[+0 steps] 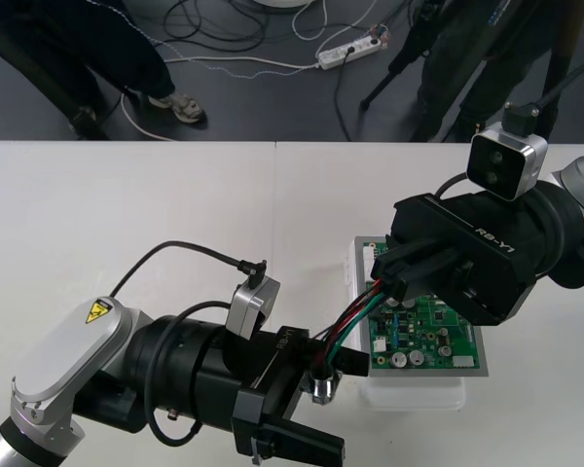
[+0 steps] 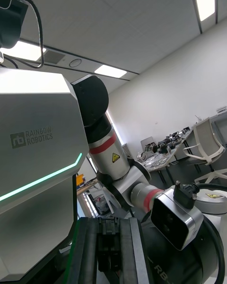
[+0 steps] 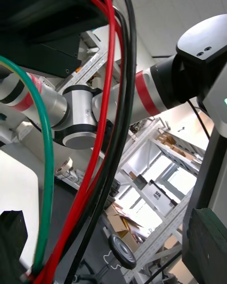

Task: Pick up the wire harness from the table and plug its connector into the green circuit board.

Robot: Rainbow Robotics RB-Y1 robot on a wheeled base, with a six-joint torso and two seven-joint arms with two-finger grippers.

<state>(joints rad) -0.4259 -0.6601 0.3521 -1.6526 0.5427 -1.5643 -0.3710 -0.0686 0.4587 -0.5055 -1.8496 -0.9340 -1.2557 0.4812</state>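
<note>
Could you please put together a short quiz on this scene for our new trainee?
1. Which claw grips the wire harness over the green circuit board: A left, B right?
2. True or false: the metal socket rests on the board.
3. Name the three wire colours.
Key: 1 B, the right claw; 2 false, it sits beside the board, between the left claw's open fingers; 3 red, black, green.

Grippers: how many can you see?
2. The left gripper is open by the harness socket; the right gripper pinches the wires over the green board.
</note>
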